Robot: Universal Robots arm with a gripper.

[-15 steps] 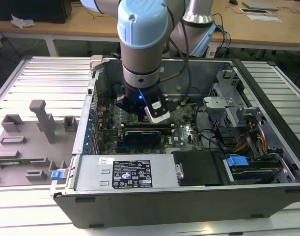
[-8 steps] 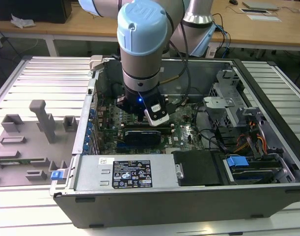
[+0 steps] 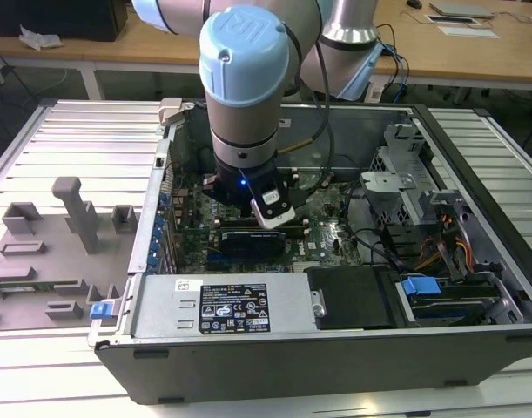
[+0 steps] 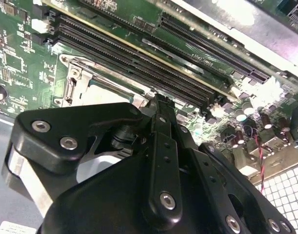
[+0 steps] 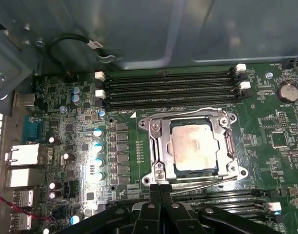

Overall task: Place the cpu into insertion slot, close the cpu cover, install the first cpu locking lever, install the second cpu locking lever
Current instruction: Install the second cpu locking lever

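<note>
The gripper (image 5: 160,191) is hanging low over the green board (image 5: 266,146) inside the open computer case (image 3: 335,357), and its two black fingers (image 4: 161,122) are pressed together with nothing between them. In the first wrist view the fingertips are sitting just beside one edge of the insertion slot (image 5: 158,168), close to a thin metal wire that is running along that edge. The cpu (image 5: 195,146) is lying flat inside the slot, and its pale metal top is showing through the big window in the cpu cover (image 5: 161,141). The cover is lying down flat around the chip. Long black memory slots (image 5: 170,90) are running along the far side of the socket, and more of them are lying just behind the fingertips. In the exterior view the arm (image 3: 245,104) is reaching straight down into the middle of the case, and a small blue light is glowing on its wrist. A grey tray (image 3: 48,252) with blocks is sitting on the table, toward the exterior view's left.
</note>
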